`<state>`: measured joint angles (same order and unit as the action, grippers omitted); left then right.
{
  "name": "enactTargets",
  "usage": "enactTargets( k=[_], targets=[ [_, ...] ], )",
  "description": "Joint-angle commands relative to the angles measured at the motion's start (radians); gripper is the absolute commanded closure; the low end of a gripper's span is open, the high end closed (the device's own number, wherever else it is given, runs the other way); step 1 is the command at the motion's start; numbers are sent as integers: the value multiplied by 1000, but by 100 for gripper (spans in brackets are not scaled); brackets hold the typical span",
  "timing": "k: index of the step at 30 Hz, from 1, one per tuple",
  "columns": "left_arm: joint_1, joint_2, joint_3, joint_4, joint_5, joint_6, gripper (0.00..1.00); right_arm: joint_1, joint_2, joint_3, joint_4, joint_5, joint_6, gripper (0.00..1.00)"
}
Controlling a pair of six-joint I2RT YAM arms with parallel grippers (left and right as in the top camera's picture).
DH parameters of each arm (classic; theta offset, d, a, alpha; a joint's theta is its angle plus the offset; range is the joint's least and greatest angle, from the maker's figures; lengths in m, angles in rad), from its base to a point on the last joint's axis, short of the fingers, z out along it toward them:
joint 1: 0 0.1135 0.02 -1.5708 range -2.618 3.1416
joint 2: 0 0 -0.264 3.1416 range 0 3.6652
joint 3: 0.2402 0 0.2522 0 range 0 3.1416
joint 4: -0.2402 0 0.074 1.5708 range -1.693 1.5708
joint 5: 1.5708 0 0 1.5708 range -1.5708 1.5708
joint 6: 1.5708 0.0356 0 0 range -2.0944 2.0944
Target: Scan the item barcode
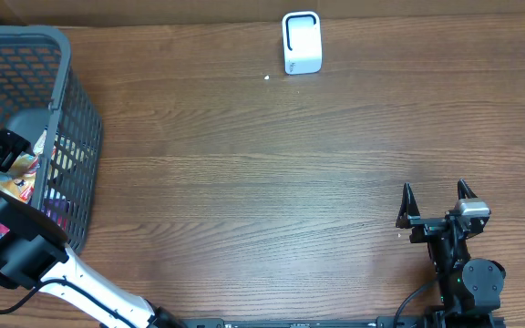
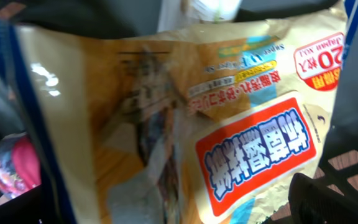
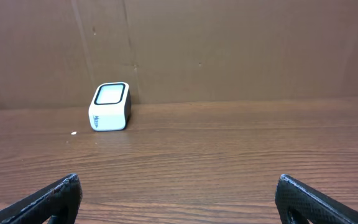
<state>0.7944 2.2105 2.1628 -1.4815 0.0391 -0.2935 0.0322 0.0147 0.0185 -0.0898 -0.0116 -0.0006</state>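
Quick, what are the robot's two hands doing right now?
Left gripper: open, right at the pack of wet wipes.
Right gripper: open, holding nothing.

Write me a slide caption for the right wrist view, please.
Open right hand above the wooden table, facing the white scanner at the back.

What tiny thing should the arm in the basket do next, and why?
Probably close the left gripper on the yellow wet wipes packet. That gripper is open inside the grey basket, the packet fills its camera view, and nothing has been carried to the white scanner yet.
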Motion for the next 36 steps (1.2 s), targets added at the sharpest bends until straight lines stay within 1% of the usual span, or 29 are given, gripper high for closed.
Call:
enactTargets(
  k=[1,5,11,17,23,30,36],
  targets=[
    [-14,7,11,-2,44,45,0,-5,-12,-11,6,0,-4,0],
    [-29,8,11,1,40,47,3,-5,-12,-11,6,0,-4,0],
    [-43,10,-3,8,28,48,3,-5,-12,-11,6,0,-4,0],
    [-49,10,-89,60,29,48,3,-5,-12,-11,6,0,-4,0],
    [-49,10,-158,177,29,55,0,-5,-12,-11,6,0,-4,0],
    [-50,10,-224,298,34,54,0,-5,-12,-11,6,0,-4,0],
    [-63,10,-306,402,79,55,0,-5,-12,-11,6,0,-4,0]
  ],
)
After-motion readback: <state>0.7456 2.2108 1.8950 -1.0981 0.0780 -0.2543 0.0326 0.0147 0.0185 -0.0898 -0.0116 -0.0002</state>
